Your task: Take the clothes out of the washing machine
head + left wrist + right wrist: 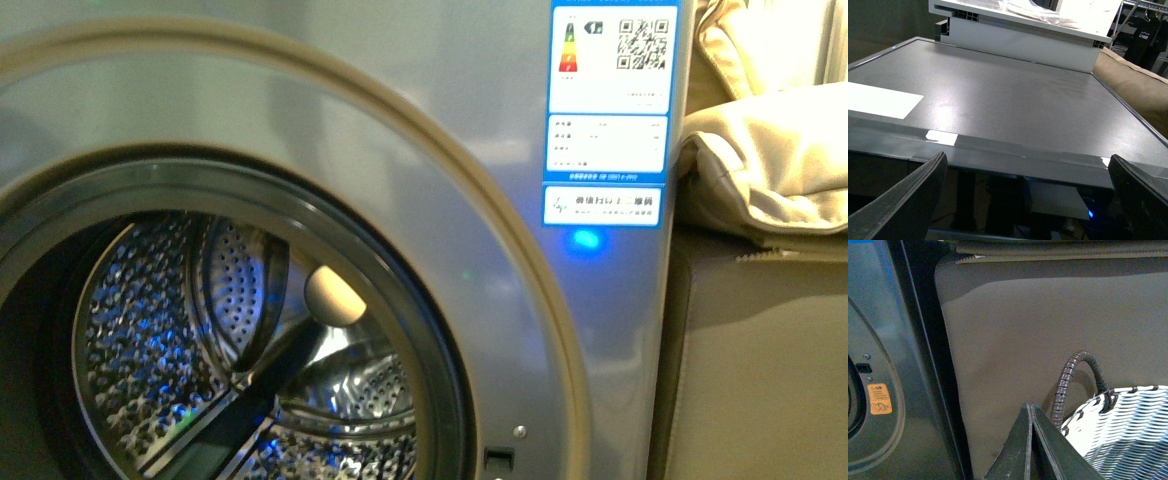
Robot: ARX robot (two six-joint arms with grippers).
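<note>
The silver-grey washing machine [480, 150] fills the front view. Its dimpled steel drum [150, 330] shows through the round opening, and I see no clothes in it or in any other view. Neither arm shows in the front view. In the left wrist view my left gripper [1027, 157] is open and empty, fingers wide apart, just before the front edge of the machine's flat grey top [998, 90]. In the right wrist view my right gripper [1030, 407] is shut on nothing, low between the machine's front corner [893, 340] and a woven basket [1123, 430].
The blue energy label [608, 90] is on the machine's upper right. Beige cushions [770, 150] lie right of it on a brown sofa side [1048, 330]. The basket's dark handle [1068, 375] rises close to the right fingers. A white shelf [1023, 30] stands behind the machine's top.
</note>
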